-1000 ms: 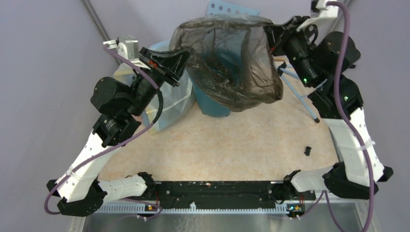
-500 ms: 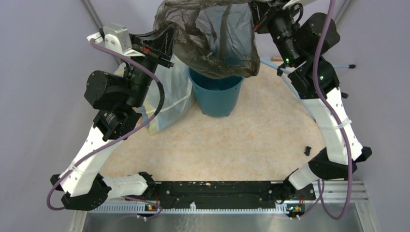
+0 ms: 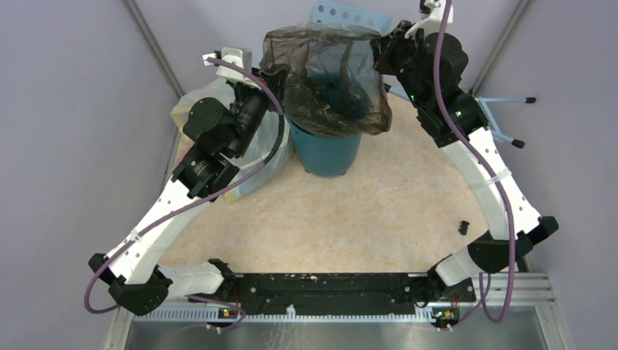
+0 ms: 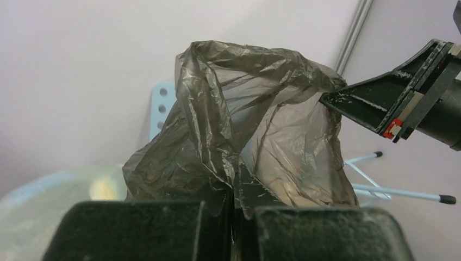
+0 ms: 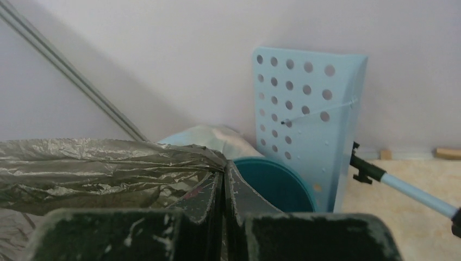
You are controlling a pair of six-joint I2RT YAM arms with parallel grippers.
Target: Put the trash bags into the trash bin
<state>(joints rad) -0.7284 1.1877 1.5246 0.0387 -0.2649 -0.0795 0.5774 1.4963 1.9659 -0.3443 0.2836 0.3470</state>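
Base rail [image 3: 328, 284]: black, at the near edge, with both arms bolted to it.
Table [image 3: 350, 219]: beige and mottled; the middle is bare.
Black bit [image 3: 463, 227]: small and alone on the table near the right arm's lower link; too small to tell what it is.
Pale bag [image 3: 251, 164]: translucent and stuffed, just left of the bin and touching its wall, partly under the left arm.
Bin [image 3: 328, 154]: teal, upright, at the far middle of the table. Only its lower wall shows from above. The right wrist view shows part of its rim [image 5: 277, 182].
Bag [image 3: 328, 73]: dark, crinkly and see-through, held up between the two grippers with its mouth spread. Its lower folds drape over the bin's top. How far it reaches inside cannot be told.
Left gripper [image 4: 235, 202]: clenched on the bag's left rim, with film pinched between the fingers. From above it sits at the bag's left edge [image 3: 271, 79].
Right gripper [image 5: 223, 182]: clamped on the bag's right rim, opposite the left one and at about the same height [image 3: 382, 55].
Rods [image 3: 503, 109]: light blue with black tips, at the far right behind the right arm.
Panel [image 5: 304, 125]: light blue and perforated, standing against the back wall just behind the bin.
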